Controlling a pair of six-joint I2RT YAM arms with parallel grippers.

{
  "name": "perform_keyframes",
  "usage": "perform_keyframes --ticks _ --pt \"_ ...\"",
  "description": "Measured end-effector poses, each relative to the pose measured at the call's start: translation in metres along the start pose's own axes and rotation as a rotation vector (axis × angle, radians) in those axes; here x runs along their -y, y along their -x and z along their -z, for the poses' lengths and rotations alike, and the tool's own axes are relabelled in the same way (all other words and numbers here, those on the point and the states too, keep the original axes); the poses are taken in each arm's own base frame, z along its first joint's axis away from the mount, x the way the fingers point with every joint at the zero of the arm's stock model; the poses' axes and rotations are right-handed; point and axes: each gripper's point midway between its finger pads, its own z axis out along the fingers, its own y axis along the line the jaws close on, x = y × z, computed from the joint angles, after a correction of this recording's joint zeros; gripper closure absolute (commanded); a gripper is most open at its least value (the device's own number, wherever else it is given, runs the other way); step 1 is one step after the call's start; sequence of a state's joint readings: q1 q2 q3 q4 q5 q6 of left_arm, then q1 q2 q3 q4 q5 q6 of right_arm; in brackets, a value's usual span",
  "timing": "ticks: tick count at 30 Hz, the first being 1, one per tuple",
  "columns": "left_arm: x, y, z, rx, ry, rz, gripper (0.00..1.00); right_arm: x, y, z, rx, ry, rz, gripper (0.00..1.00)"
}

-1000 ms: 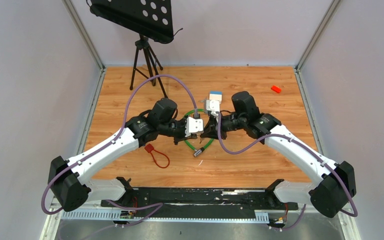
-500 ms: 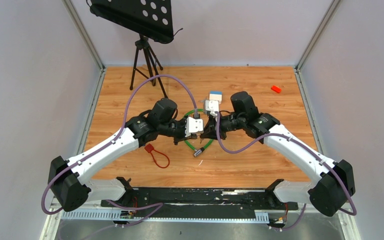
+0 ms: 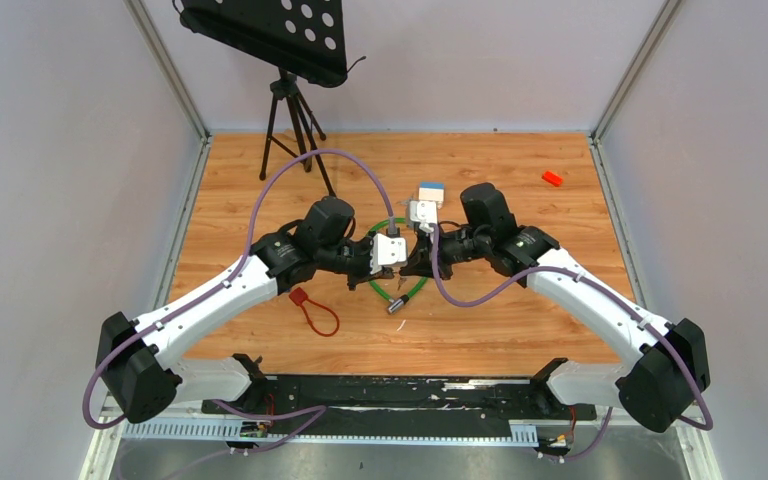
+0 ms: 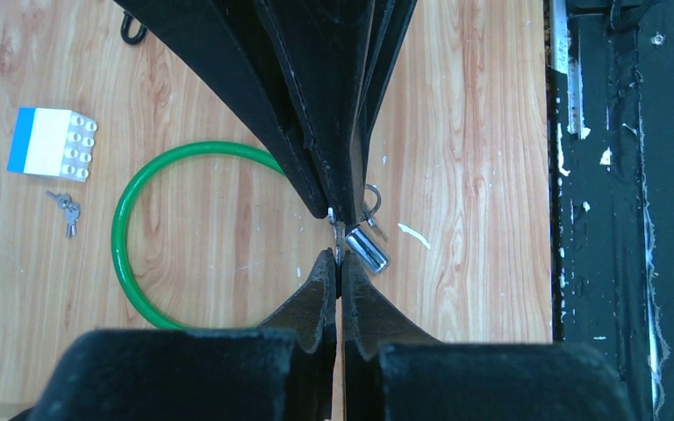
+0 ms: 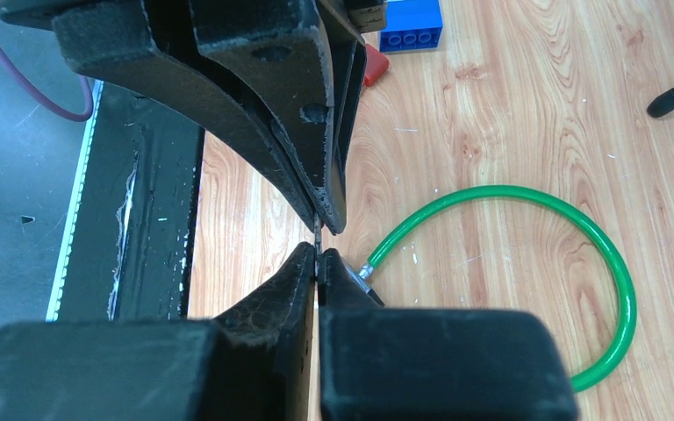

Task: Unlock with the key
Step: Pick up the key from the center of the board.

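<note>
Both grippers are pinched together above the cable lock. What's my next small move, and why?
Likely ease the left gripper open, right gripper holding. Both are shut tip to tip on one thin metal piece, probably the key, near the lock barrel; while both pinch it, neither can steer it in.

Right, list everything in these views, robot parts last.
Wooden table: one, light brown, under everything.
Green cable-lock loop with silver barrel: one, table centre.
Blue-and-white toy brick: one, just beyond the loop.
Small silver key bunch: one, beside that brick.
Red tag with cord loop: one, left of centre.
Blue toy brick: one, beside that tag.
Small red block: one, far right.
Black music stand on tripod: one, far left corner.
Left gripper: one, black, shut, above the loop.
Right gripper: one, black, shut, tips meeting the left's.
</note>
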State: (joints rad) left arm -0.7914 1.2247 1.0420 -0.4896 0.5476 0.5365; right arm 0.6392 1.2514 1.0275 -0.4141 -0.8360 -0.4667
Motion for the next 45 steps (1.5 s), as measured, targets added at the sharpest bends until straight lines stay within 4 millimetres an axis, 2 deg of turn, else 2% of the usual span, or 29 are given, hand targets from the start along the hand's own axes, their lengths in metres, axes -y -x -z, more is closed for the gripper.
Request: perform_keyframes --ticks 4,7,9,10,13,16,19,24,29,32,35,40,45 --pt "0.0 0.0 0.0 0.0 0.002 -0.001 0.98 0.001 0.0 0.0 -0.003 -0.005 0.004 1.0" --pt "-0.002 0.0 -0.001 0.005 0.008 -0.005 0.72 0.002 -0.001 0.001 -0.008 -0.015 0.009 1.0" --pt "-0.003 0.001 -0.001 0.014 0.016 -0.014 0.49 0.003 -0.001 0.003 -0.014 -0.031 0.011 1.0" --pt "-0.004 0.003 0.0 0.019 0.023 -0.022 0.41 0.005 -0.002 0.006 -0.019 -0.043 0.009 1.0" --pt "-0.008 0.007 0.005 0.027 0.055 -0.05 0.25 0.012 -0.006 0.015 -0.031 -0.085 -0.002 1.0" --pt "-0.013 0.005 0.009 0.021 0.093 -0.081 0.17 0.02 -0.012 0.033 -0.038 -0.146 -0.017 1.0" --pt "-0.015 -0.006 0.009 -0.009 0.111 -0.107 0.13 0.027 -0.015 0.052 -0.034 -0.208 -0.03 1.0" --pt "-0.022 -0.036 -0.002 -0.117 0.111 -0.161 0.1 0.035 -0.021 0.096 -0.015 -0.351 -0.05 1.0" --pt "-0.025 -0.079 -0.023 -0.266 0.037 -0.192 0.1 0.026 -0.013 0.123 0.009 -0.432 -0.028 1.0" --pt "-0.024 -0.105 -0.038 -0.369 -0.044 -0.185 0.11 0.019 -0.009 0.13 0.018 -0.449 -0.014 1.0" --pt "-0.024 -0.122 -0.049 -0.448 -0.112 -0.172 0.11 0.015 -0.014 0.131 0.013 -0.449 -0.025 1.0" --pt "-0.027 -0.14 -0.065 -0.534 -0.186 -0.158 0.15 0.012 -0.024 0.13 -0.004 -0.444 -0.057 1.0" --pt "-0.02 -0.151 -0.073 -0.583 -0.238 -0.149 0.22 0.012 -0.023 0.132 0.001 -0.455 -0.053 1.0"
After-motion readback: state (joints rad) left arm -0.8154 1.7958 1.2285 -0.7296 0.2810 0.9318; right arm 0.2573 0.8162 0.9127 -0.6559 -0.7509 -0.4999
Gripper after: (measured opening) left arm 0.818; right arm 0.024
